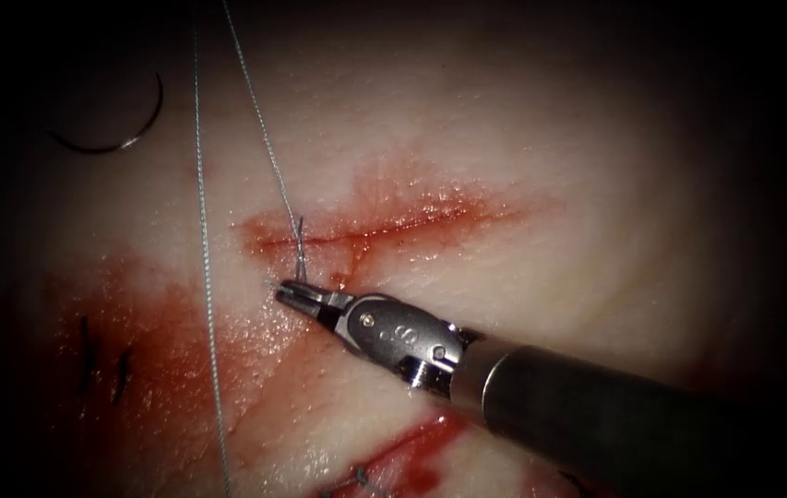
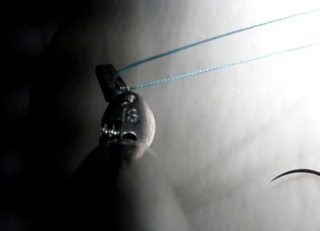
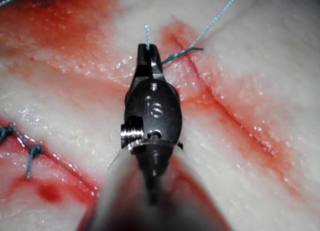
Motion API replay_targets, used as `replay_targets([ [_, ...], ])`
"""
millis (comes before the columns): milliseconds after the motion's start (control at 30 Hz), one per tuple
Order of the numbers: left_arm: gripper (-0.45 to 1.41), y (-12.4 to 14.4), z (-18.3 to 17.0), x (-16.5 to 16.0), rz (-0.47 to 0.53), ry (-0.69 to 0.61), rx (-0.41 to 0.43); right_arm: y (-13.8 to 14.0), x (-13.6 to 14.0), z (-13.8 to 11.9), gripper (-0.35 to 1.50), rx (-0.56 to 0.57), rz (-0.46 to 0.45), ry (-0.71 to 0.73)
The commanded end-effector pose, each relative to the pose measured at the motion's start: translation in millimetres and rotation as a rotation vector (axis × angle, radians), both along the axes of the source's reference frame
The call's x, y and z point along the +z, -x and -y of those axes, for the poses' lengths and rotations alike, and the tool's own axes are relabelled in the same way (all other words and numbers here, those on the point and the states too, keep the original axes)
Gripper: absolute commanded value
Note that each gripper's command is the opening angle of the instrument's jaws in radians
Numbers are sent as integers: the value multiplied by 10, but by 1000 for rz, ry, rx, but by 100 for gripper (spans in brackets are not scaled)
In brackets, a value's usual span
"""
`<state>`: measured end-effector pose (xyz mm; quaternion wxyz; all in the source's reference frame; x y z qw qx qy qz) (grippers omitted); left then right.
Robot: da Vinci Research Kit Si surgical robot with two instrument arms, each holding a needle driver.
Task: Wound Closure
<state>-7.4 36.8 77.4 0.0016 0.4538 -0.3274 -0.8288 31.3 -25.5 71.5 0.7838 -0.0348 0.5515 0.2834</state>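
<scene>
The tissue [image 1: 522,138] is the largest item on view: a pale, moist slab of pork belly that looks soft and yielding, and I judge it would tear if pinched hard near an edge. Its cut [image 1: 393,226] runs roughly level across the middle of the endoscope view, with red fluid [image 1: 144,341] spread below and to the left of it, so the surface there is likely slippery. The right claw [image 1: 293,293] comes in from the lower right and sits at the left end of the cut, just below it, its jaws together on a short end of thread [image 1: 299,249] that rises to a small knot at the cut line; the right wrist view shows that end standing out past the closed tip [image 3: 148,56]. The left claw [image 2: 108,81], seen in the left wrist view, is clamped on the thread [image 2: 210,53], with two strands leading away from its tip. In the endoscope view two long strands [image 1: 207,277] run down from the top edge, one reaching the knot. The thread looks light, limp and thin, best held close to the knot and never crushed. The needle [image 1: 121,129] lies free on the tissue at upper left, well apart from the cut, held by neither tool and not in the tissue; stiff, slick and curved, it is best gripped on its body, not its point.
</scene>
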Motion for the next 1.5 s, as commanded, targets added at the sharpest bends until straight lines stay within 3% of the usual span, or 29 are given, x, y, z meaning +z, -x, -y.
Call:
replay_targets([
  [33,-45,3,-15,2,6,11,-15,-8,12,1,-35,-6,5,4],
  [300,-45,7,-36,17,-3,27,-57,-16,31,38,-35,-55,25,-31],
  [733,-45,18,-60,31,-15,33,-92,-13,31,51,-35,-48,20,-75],
  [933,-45,18,-52,30,-20,39,-94,-16,31,51,-35,-42,20,-81],
  [1167,-45,24,-12,17,41,-6,-67,-15,29,42,-32,-31,10,-82],
  [1200,-45,29,3,10,56,-27,-48,-14,26,39,0,-23,-2,-80],
  [1233,-45,29,3,10,56,-27,-48,-14,26,39,0,-23,-2,-80],
  [1267,-45,32,11,7,62,-36,-38,-13,24,36,29,-20,-7,-80],
  [1300,-45,38,28,-3,77,-57,-12,-12,20,33,69,-19,-7,-85],
  [1333,-45,38,28,-3,77,-57,-12,-12,20,33,69,-19,-7,-85],
  [1367,-45,41,35,-7,88,-62,2,-12,18,31,98,-17,-9,-87],
  [1433,-45,47,49,-17,113,-83,19,-12,16,29,126,-13,-13,-88],
  [1500,-45,54,65,-27,143,-101,50,-12,12,29,131,-14,-25,-88],
])
